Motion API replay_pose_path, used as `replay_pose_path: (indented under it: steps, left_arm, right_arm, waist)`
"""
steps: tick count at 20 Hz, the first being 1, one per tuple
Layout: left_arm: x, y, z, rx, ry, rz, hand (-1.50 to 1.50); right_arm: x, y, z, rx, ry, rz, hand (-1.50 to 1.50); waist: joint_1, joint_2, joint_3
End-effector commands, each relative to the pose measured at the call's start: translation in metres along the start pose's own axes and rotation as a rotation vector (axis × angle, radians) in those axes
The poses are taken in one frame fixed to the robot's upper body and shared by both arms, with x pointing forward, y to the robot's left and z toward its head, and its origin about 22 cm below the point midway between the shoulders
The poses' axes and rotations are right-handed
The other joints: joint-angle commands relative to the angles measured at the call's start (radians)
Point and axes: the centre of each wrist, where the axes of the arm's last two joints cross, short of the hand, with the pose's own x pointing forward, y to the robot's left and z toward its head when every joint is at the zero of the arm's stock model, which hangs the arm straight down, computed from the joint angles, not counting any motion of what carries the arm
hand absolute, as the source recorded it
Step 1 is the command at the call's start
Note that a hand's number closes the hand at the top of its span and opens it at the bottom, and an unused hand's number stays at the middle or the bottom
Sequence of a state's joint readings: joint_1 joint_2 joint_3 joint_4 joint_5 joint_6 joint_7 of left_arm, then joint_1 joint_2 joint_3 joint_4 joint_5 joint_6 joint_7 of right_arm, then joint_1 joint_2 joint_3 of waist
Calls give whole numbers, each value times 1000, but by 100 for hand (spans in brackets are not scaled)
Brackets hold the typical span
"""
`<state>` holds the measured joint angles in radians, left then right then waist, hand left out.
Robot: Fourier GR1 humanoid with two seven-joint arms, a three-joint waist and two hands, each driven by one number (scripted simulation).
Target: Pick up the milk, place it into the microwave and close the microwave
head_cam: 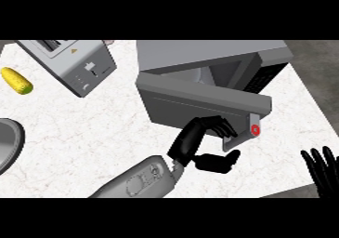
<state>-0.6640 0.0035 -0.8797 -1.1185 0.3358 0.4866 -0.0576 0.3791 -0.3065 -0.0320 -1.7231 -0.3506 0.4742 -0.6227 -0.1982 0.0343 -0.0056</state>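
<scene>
The milk showed nowhere in the frame; it could not be seen on the counter [82, 135], and it was probably inside the microwave [213, 53] at the upper right, behind the half-swung door [192, 100], though the cavity was too hidden to tell. The step in hand looked like the closing; the left hand [199, 139], in the centre of the frame, had its fingertips [226, 128] against the door's face near the free edge, beside the red button [255, 130]; the fingers were loosely bent and clasped nothing, the thumb spread apart below. The right hand [326, 169] rested open at the lower right edge, fingers up. The next move would call for pushing the door toward the upper right until it lay flush.
</scene>
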Motion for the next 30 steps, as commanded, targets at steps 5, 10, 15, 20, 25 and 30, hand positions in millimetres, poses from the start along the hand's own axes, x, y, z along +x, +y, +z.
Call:
replay_pose_path:
  steps: [5,10,15,20,25,30]
  left_arm:
    - [13,27,-34,215,-48,46,150]
    - [28,40,-50,250,-91,128,150]
    - [29,51,-62,294,-99,133,150]
    - [33,55,-66,323,-107,153,150]
    - [30,54,-66,328,-130,153,150]
    - [24,54,-64,350,-132,157,150]
  right_arm:
    - [14,6,-5,99,-2,-81,-150]
    - [23,8,-16,131,-26,-94,-150]
    - [32,9,-17,134,-43,-114,-150]
    - [38,7,-14,142,-24,-119,-150]
    - [46,5,-21,169,-38,-121,-150]
    - [51,6,-21,183,-40,-155,-150]
  waist:
    - [-58,19,0]
    - [-81,33,-1]
    - [-117,37,1]
    - [-134,38,3]
    - [-138,46,3]
    - [-144,48,4]
